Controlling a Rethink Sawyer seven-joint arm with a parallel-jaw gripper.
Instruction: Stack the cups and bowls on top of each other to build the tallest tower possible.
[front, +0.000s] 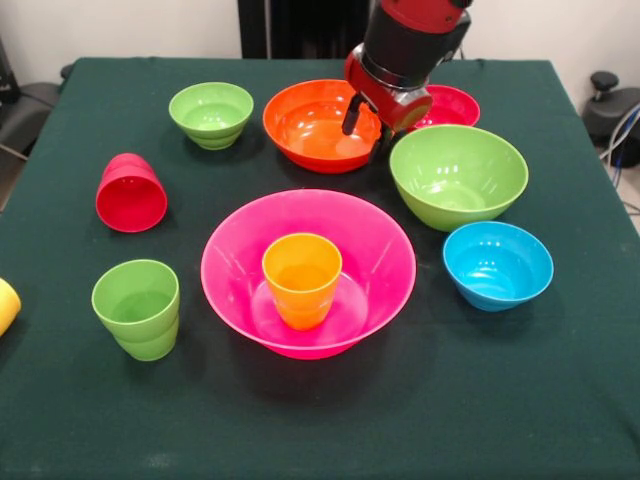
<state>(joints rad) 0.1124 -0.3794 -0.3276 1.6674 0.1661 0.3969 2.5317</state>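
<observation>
The very large pink bowl (385, 262) stands at the table's middle with the orange cup (301, 280) upright inside it. The large orange bowl (310, 128) stands behind it. My gripper (367, 128) hangs at that bowl's right rim, open and empty, one finger (351, 115) over the bowl's inside. The small red bowl (455, 104) is partly hidden behind the gripper. The large green bowl (458, 176) and the small blue bowl (497, 265) are at the right. The small green bowl (211, 113) is at the back left. The red cup (131, 192) lies on its side at the left. The green cup (137, 308) stands upright.
The yellow cup (5, 305) shows only partly at the left edge. The table has a dark green cloth (320, 420). Chairs and cables stand beyond the table's sides.
</observation>
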